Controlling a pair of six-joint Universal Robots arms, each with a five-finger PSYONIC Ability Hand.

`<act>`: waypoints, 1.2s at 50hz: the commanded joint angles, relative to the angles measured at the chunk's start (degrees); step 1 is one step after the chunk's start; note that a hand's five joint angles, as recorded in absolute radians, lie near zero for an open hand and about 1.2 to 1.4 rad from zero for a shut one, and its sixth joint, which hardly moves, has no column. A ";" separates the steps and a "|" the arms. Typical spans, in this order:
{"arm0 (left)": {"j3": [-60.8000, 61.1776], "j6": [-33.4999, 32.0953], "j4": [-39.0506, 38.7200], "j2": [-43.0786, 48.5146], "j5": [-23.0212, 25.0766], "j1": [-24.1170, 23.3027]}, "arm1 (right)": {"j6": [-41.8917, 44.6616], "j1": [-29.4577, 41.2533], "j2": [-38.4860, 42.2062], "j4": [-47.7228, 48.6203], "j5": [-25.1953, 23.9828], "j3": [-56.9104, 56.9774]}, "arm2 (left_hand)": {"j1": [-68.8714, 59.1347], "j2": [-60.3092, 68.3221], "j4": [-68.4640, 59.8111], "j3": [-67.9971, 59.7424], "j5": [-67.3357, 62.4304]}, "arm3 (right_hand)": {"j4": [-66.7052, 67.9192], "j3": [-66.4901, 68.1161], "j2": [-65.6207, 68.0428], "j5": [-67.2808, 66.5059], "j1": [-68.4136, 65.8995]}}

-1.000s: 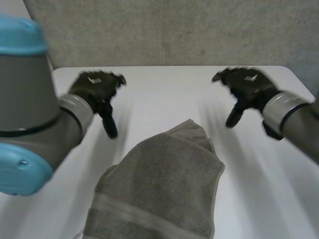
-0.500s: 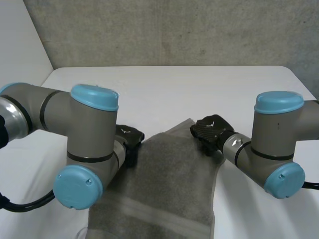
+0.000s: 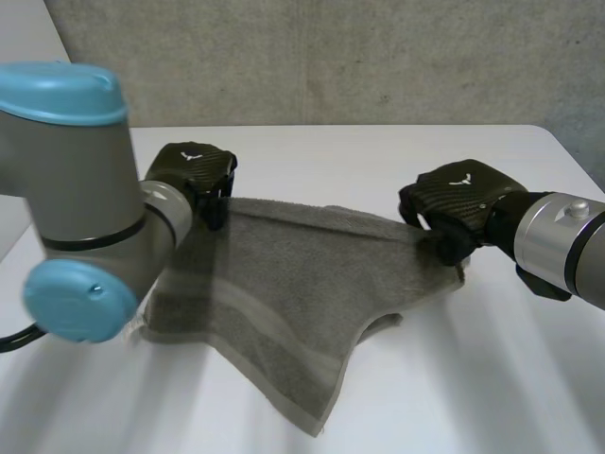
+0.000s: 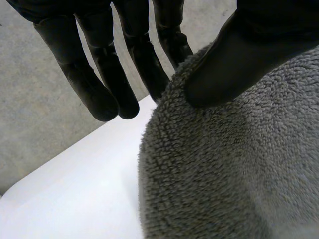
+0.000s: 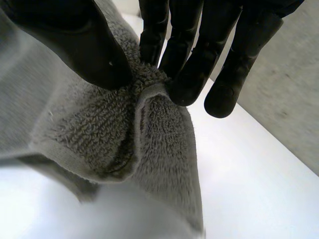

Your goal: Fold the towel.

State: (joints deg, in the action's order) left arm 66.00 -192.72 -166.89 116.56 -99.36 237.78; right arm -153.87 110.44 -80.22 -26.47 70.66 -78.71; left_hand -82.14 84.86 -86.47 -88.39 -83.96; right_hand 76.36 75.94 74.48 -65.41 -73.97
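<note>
Towel (image 3: 284, 274) pinched thumb-to-fingers at opposite ends by left hand (image 3: 194, 175) and right hand (image 3: 454, 203), spread over the bench (image 3: 331, 151), likely to open it for folding.

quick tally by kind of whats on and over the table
towel: 1, grey
robot hands: 2, left hand and right hand, each pinching a far corner of the towel
table: 1, white
total: 4
</note>
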 commanded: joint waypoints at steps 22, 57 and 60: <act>-3.34 -4.51 -13.02 6.04 3.12 4.27 | -23.41 7.88 11.33 18.74 8.88 4.11 | 71.26 -73.98 75.58 77.50 83.07 | -66.36 -65.94 -64.48 65.41 63.97; 20.48 13.33 -14.52 2.96 -11.56 -15.85 | -27.02 -2.07 5.16 30.25 4.92 -28.78 | 68.90 -71.62 73.22 75.15 80.71 | -65.78 -65.36 -63.90 64.82 63.39; 20.66 13.42 -14.52 2.97 -12.35 -17.08 | -26.57 -1.98 5.08 30.95 4.92 -29.40 | 68.73 -71.45 73.05 74.98 80.55 | -65.27 -64.85 -63.39 64.32 62.88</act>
State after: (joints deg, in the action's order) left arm 86.46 -179.38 -181.42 119.19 -110.68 222.07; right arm -181.39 108.04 -75.17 3.05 75.52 -106.66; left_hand -15.72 15.62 -15.62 -14.91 -14.33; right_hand 14.67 14.11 14.35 -3.38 -13.46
